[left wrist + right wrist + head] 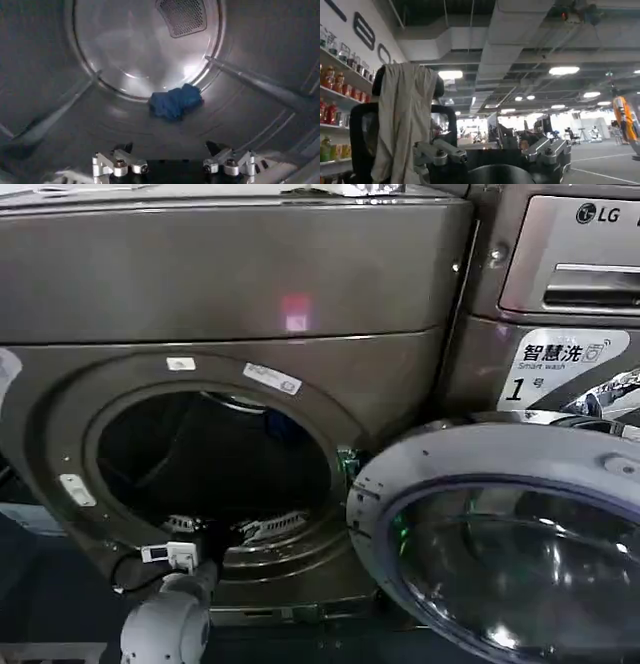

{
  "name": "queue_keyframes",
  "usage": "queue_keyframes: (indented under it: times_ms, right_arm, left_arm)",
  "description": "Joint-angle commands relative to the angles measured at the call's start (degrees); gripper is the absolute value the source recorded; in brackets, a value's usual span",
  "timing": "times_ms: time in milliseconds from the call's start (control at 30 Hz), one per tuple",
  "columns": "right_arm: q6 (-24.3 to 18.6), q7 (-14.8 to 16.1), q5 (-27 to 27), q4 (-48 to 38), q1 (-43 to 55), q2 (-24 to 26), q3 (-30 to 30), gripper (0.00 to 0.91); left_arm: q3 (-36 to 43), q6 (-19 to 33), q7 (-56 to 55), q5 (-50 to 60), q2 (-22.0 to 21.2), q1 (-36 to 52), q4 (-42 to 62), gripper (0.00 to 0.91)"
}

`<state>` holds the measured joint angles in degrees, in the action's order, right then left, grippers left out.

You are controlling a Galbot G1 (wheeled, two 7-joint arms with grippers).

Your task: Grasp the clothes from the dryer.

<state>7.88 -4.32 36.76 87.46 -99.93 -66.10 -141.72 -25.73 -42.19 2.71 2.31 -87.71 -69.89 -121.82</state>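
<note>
Left claw point(172, 150) is inside the dryer point(250, 304), and its two fingers point(120, 162) stand wide apart with nothing between them. From the left wrist camera the clothes point(175, 101) are seen as a small crumpled blue piece on the floor of the steel drum point(60, 65), near the round back wall and a little way ahead of the fingertips, not touching them. A mesh vent point(182, 16) sits high on that back wall.

From the head camera the left arm point(170, 619) reaches over the lower rim of the round port point(215, 459), whose inside is dark, but a bit of the blue piece shows at the upper right there. The round glass door point(500, 549) hangs open at the right, below the white "1" sticker point(560, 364).

The right claw point(492, 155) is raised toward the room, fingers apart and empty, beside a pale cloth point(402, 120) draped over a dark chair back point(360, 135).
</note>
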Motion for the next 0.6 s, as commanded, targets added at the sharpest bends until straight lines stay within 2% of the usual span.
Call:
queue_keyframes:
  times_ms: [33, 600]
  right_arm:
    - [0.0, 0.0, 0.0, 0.1, 0.0, 0.0, 0.0, 0.907]
    - [-1.4, -0.7, -1.5, -1.0, -0.1, 0.5, 0.2, 0.907]
  left_arm:
    - [0.2, -2.8, 0.0, 0.3, -0.1, -0.1, 0.1, 0.907]
    - [2.1, -2.8, -0.8, 1.8, -0.7, 2.2, 2.1, 0.907]
